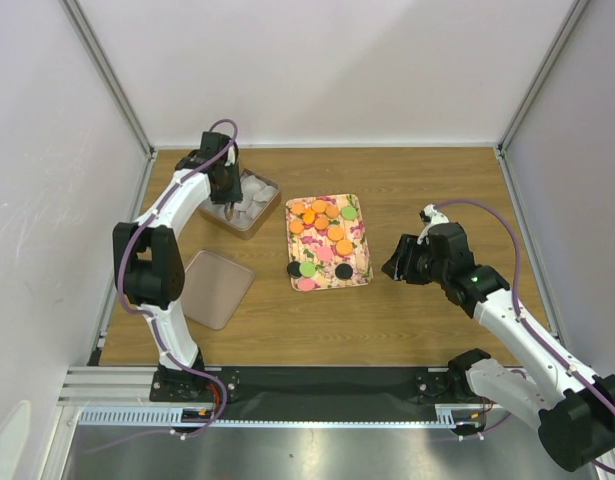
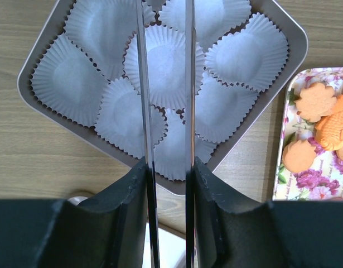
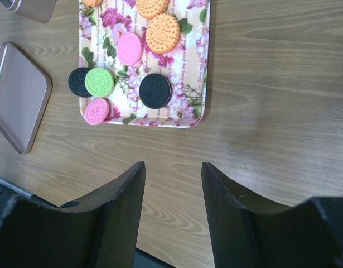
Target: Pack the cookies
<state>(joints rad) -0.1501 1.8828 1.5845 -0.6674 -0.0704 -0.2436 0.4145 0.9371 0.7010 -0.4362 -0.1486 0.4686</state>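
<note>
The cookies (image 1: 322, 225), orange, pink, green and black discs, lie on the floral tray (image 1: 359, 240) at mid-table. The right wrist view shows black (image 3: 155, 90), green (image 3: 99, 82) and pink (image 3: 130, 48) ones. My left gripper (image 1: 227, 192) is shut on a pair of thin metal tongs (image 2: 144, 111). The two blades stand slightly apart with nothing between them, above the white paper cups (image 2: 165, 67) in the tin. My right gripper (image 3: 172, 167) is open and holds nothing. It hovers over bare wood just right of the tray's near corner (image 1: 399, 262).
The square metal tin (image 1: 265, 215) holding several paper cups sits at the back left. Its rim (image 2: 298, 40) lies close to the tray's edge (image 2: 284, 167). A flat pinkish lid (image 1: 215, 288) lies near the left arm's base (image 3: 18, 95). White walls close in three sides.
</note>
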